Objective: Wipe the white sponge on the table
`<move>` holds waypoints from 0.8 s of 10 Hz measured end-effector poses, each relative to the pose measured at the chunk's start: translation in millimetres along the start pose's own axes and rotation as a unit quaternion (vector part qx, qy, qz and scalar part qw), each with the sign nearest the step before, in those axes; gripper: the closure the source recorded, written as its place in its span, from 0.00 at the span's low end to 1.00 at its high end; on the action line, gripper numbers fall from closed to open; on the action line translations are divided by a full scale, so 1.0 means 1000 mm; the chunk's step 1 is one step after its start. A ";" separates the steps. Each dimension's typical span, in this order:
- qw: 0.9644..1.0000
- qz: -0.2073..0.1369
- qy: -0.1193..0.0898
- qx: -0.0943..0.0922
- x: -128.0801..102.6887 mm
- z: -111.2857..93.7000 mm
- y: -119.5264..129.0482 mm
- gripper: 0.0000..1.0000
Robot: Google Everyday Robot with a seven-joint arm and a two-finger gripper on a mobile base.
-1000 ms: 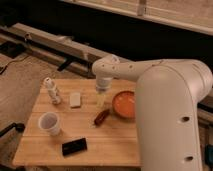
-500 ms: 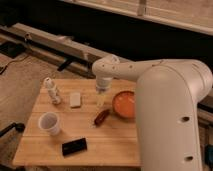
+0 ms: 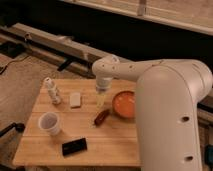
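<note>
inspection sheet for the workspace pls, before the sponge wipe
Surface: table, light wooden planks, several items on it.
Job's things: white sponge lies flat toward the back left, nothing touching it.
Clutter: white ridged bottle left of the sponge; paper cup; black slab near the front edge; orange bowl; reddish-brown item beside the bowl.
Grippers: gripper hangs over the table between sponge and bowl, apart from the sponge.
Cables: dark cable-like line on the floor at left, not certain.
Surroundings: long light rail behind the table; carpeted floor.
</note>
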 end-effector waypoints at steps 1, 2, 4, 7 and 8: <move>1.000 0.000 0.000 0.000 0.000 0.000 0.000 0.20; 1.000 0.000 0.000 0.000 0.000 0.000 0.000 0.20; 1.000 0.000 0.000 0.000 0.000 0.000 0.000 0.20; 1.000 -0.013 0.001 -0.001 -0.004 0.002 0.000 0.20; 1.000 -0.027 0.002 0.000 -0.010 0.004 -0.001 0.20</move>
